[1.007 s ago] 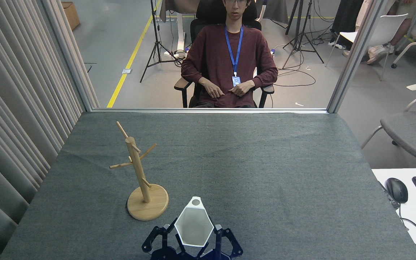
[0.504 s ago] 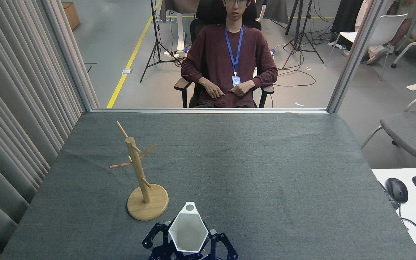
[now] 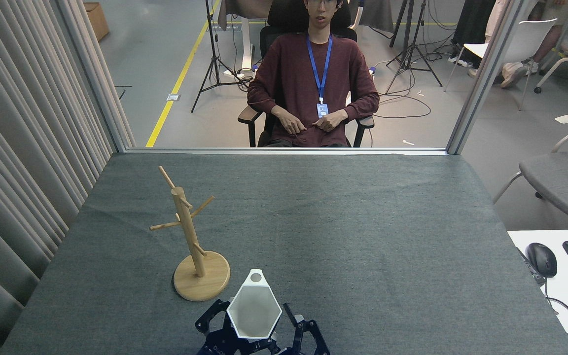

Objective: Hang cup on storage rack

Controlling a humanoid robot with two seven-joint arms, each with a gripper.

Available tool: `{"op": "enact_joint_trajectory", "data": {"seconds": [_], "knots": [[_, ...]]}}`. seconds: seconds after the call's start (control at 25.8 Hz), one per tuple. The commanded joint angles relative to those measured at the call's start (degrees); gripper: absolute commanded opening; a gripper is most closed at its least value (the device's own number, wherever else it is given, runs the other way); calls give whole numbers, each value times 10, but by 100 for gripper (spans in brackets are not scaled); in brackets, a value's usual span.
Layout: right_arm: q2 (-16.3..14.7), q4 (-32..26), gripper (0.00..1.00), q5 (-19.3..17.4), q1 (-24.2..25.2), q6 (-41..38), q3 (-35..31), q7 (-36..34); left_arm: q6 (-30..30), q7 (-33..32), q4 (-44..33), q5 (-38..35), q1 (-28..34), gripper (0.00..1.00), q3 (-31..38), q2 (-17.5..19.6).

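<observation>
The white hexagonal cup (image 3: 253,315) is held upright above the near edge of the table, its open mouth facing up and its pierced rim tab pointing away from me. My left gripper (image 3: 257,323) is shut on it, with dark blue fingers (image 3: 213,318) on either side of its body. The wooden storage rack (image 3: 187,229) stands on its round base just to the left of and behind the cup, and nothing hangs on its thin pegs. The cup's rim tab sits close to the right edge of the rack's base. My right gripper is open right beside the cup.
A grey cloth covers the table (image 3: 343,231). A person (image 3: 316,79) sits in a chair beyond the far edge, behind a glass partition. A curtain (image 3: 17,148) runs along the left side. A white desk with a mouse (image 3: 542,259) and keyboard stands to the right.
The gripper has carried the cup a little to the left, closer to the rack's base. The rack and the person have not moved.
</observation>
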Motion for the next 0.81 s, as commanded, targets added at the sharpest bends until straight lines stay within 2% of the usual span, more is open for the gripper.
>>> {"op": "enact_joint_trajectory", "data": {"seconds": [0.0,0.39,0.58,0.66,0.77], "knots": [[1,-8,98,-1,-1,4,1,-6,-1,1,3,0,-2,55,-1,0],[-4,-86,98,-1,8,-6,58,-10,0,2,4,0,0,56,-1,1],[4,-126,98,-7,-1,11,50,-25,0,3,4,0,2,55,-1,2],[12,-124,98,-35,-30,72,0,-27,1,3,4,0,2,55,-1,3],[11,-114,98,-164,-44,97,-110,-18,3,3,4,-1,6,55,-1,3]]}}
